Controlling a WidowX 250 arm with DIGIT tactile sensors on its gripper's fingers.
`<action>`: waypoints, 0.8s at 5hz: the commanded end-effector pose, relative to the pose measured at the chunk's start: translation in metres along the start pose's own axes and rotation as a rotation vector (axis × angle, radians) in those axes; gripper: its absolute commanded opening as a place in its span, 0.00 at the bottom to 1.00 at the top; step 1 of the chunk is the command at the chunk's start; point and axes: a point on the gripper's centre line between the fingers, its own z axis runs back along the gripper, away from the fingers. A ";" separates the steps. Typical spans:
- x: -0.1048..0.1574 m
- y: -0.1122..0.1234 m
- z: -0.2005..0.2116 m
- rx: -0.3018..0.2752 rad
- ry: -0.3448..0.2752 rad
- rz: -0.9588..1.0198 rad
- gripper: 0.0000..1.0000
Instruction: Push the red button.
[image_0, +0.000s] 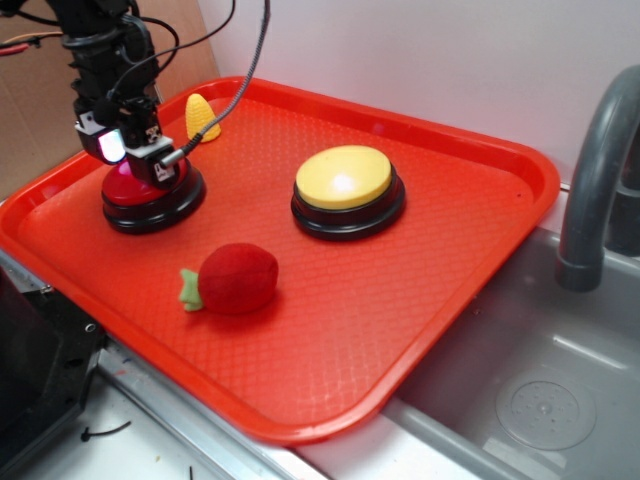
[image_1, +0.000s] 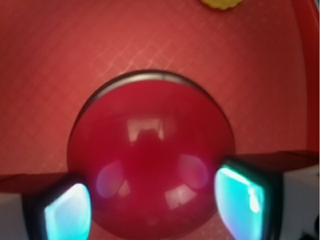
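The red button (image_0: 133, 189), a glossy red dome on a black round base, sits at the far left of the red tray (image_0: 330, 340). My gripper (image_0: 137, 160) is directly over it, low against the dome. In the wrist view the red button (image_1: 150, 145) fills the middle, and my gripper (image_1: 154, 204) is open. Its two glowing cyan fingertips (image_1: 67, 212) stand wide apart on either side of the dome. I cannot tell if they touch the dome.
A yellow-topped button (image_0: 345, 180) stands mid-tray. A red plush strawberry (image_0: 238, 278) lies in front. A small yellow corn toy (image_0: 200, 117) stands behind the gripper and shows at the wrist view's top (image_1: 220, 4). A sink (image_0: 540, 400) and grey faucet (image_0: 595, 190) are to the right.
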 end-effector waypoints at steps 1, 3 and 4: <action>-0.006 0.002 0.004 -0.006 0.009 0.007 1.00; -0.015 0.007 0.057 0.044 -0.033 0.078 1.00; -0.019 0.004 0.070 0.055 -0.040 0.083 1.00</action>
